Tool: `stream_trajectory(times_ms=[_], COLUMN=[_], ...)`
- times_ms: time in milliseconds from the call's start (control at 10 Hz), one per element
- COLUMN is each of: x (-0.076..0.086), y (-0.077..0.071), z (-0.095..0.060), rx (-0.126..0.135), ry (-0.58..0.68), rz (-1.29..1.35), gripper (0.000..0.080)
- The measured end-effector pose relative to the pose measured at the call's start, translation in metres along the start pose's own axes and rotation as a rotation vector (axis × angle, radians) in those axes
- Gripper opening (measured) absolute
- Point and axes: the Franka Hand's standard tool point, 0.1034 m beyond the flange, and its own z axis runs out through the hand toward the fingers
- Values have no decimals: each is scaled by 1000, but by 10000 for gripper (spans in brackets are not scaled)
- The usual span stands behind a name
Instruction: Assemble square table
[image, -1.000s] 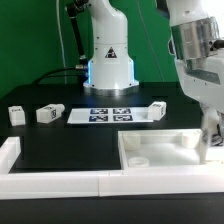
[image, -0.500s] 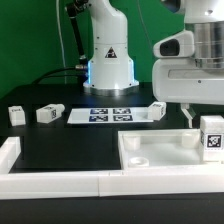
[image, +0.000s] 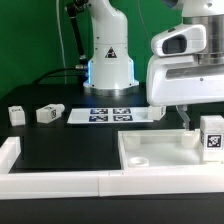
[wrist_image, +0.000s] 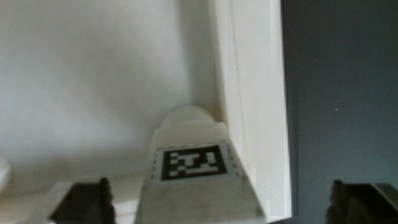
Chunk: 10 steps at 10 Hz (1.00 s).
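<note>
A robotics lab: a white Franka arm (image: 108, 50) stands on a black counter (image: 60, 140) before a green backdrop (image: 35, 30), a marker board (image: 100, 116) of printed tags lies flat, and white border bars (image: 60, 183) fence the front.

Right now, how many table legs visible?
4. Far-left leg, second leg beside it, third leg by the marker board, fourth leg at the tabletop rim.
</note>
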Motion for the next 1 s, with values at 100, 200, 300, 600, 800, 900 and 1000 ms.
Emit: stream_trajectory(times_ms=[100,200,300,600,800,900,1000], x=[0,0,0,-1,-1,0,0], y=[1,0,2,3,0,-1,-3], z=[0,0,0,2,3,4,4], rx=[0,2,0,3,21,54,103], ry=[0,0,-1,-4,9,7,0], rz=[-1,35,115,317,587,790,994], gripper=[447,447,308,295,295,295,294])
